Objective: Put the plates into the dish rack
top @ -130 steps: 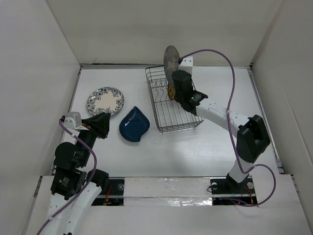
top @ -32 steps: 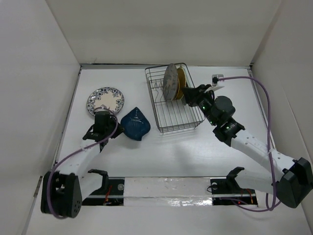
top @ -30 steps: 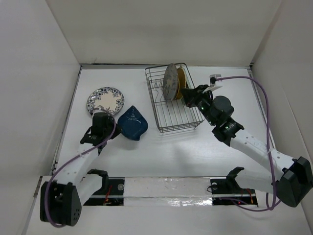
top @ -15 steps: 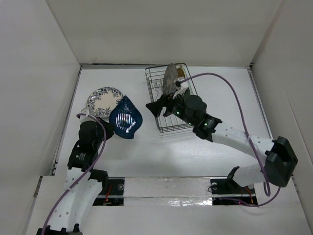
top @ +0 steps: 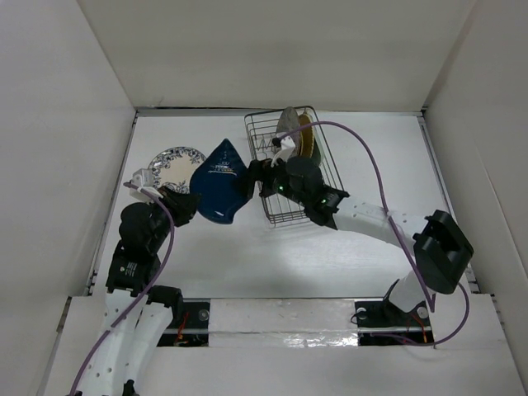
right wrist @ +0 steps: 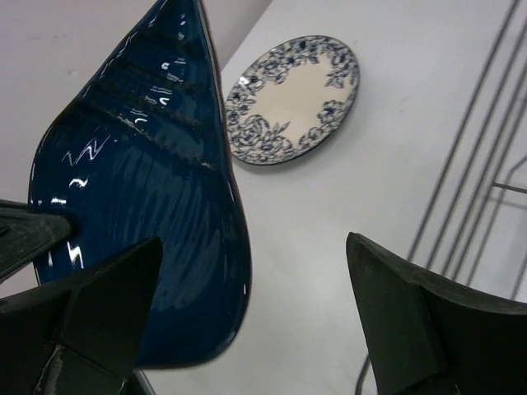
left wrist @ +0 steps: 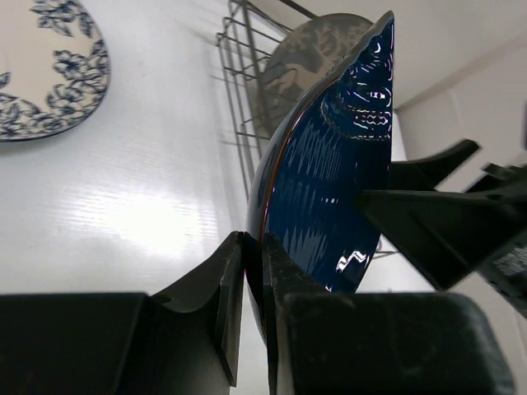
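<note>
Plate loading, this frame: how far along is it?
Done: a grey speckled plate and a mustard-yellow plate stand in the dish rack. In hand: the left gripper is shut on the dark blue teardrop plate, lifted beside the rack, with the open right gripper at its other edge. Left: racking that plate and the blue-floral plate, lying flat outside the rack.

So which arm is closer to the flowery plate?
Left. The left end effector, gripping the blue plate, is just beside the floral plate; the right end effector is farther, by the rack.
</note>
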### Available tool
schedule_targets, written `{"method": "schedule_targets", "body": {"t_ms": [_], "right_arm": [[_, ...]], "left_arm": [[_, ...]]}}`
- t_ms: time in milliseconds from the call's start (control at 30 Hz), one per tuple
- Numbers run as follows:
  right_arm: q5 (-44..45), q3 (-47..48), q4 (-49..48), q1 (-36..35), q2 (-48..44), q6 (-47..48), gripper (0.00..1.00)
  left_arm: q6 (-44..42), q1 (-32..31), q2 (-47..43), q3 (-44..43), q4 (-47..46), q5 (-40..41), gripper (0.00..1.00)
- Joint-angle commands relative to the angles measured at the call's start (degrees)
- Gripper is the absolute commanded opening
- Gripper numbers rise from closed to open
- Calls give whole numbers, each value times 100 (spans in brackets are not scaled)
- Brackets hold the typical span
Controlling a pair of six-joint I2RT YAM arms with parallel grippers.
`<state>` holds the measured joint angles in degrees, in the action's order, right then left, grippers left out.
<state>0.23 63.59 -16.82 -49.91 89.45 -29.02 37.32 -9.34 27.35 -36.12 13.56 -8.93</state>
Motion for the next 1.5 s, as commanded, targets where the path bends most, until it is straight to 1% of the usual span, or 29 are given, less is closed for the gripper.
{"method": "schedule_targets", "body": {"t_ms": [0, 67, 100, 167, 200, 267, 300, 367, 400, 500, 533, 600, 633, 667, 700, 800, 833, 867, 900, 933, 967, 1033, 1067, 1100, 1200, 1267, 1333, 1433, 1467], "right_arm": [[-672, 154, -785, 34, 204, -174, 96], [-1129, -13, -1181, 244, 301, -507, 94], [-1287, -83, -1627, 306, 345, -657, 90], [-1814, -276, -2130, 429, 476, -1044, 84], [-1929, -312, -2489, 499, 512, -1149, 75], [-2071, -374, -2738, 500, 530, -1247, 63], [-2097, -374, -2791, 500, 512, -1230, 51], [-2080, -383, -2818, 500, 416, -1203, 36], [-2062, -452, -2879, 500, 372, -1212, 21], [-1843, -550, -2828, 500, 143, -1256, 4], [-1773, -524, -2757, 500, 99, -1195, 2], [-1659, -471, -2416, 500, -67, -1107, 0], [-1527, -366, -2275, 561, -120, -1002, 0], [-1482, -287, -2117, 561, -164, -923, 0], [-1412, -190, -1697, 561, -252, -809, 0], [-824, 345, -608, 676, -393, -326, 0], [-684, 477, -360, 745, -472, -63, 0], [-334, 801, -53, 798, -490, 53, 0], [-130, 978, 525, 877, -499, 219, 0], [2, 1171, 809, 930, -455, 560, 0], [386, 1373, 1125, 1017, -403, 703, 0], [897, 1962, 1969, 1018, -280, 1132, 0], [1457, 2155, 2207, 1018, -105, 1257, 0], [1723, 2584, 2636, 1018, 19, 1380, 0], [2734, 3175, 3279, 1018, 528, 1714, 0], [3165, 3781, 3553, 1071, 801, 1916, 0], [3325, 4421, 3940, 1071, 1240, 2083, 0], [3624, 5090, 4502, 1071, 1873, 2224, 0], [3746, 5606, 4677, 1071, 2057, 2329, 0]], "left_arm": [[416, 3, -160, -150, -1575, -662, 0], [451, 3, -204, -185, -1681, -803, 0], [469, 3, -213, -229, -1699, -856, 0], [521, 3, -204, -247, -1847, -987, 0], [618, 3, -187, -194, -1935, -1075, 0], [706, 3, -160, -124, -2102, -1137, 0], [724, 3, -134, -97, -2147, -1164, 0], [715, 3, -108, -53, -2130, -1164, 0], [689, 3, -116, -27, -2130, -1155, 0], [505, 3, -151, -36, -2007, -1068, 1], [452, -49, -169, -62, -1989, -1041, 13], [250, -50, -195, -106, -1858, -1015, 23], [171, -50, -204, -149, -1805, -953, 32], [92, -50, -204, -185, -1691, -927, 36], [-92, -50, -204, -289, -1612, -900, 43], [-644, -50, -169, -553, -1121, -804, 52], [-804, -50, -160, -737, -988, -647, 56], [-962, -50, -186, -808, -709, -558, 57], [-1103, -50, -213, -870, -584, -453, 58], [-1348, -120, -248, -923, -496, -304, 53], [-1446, -120, -361, -906, -382, -259, 50], [-1595, -252, -467, -731, -372, -223, 47], [-1622, -252, -546, -660, -424, -249, 46], [-1640, -252, -582, -581, -459, -293, 46], [-1745, -314, -626, -335, -556, -399, 46], [-1824, -375, -644, -212, -556, -320, 46], [-1834, -480, -670, -185, -530, -320, 46], [-1799, -481, -740, -159, -548, -416, 44], [-1790, -481, -766, -150, -556, -434, 44]]}}
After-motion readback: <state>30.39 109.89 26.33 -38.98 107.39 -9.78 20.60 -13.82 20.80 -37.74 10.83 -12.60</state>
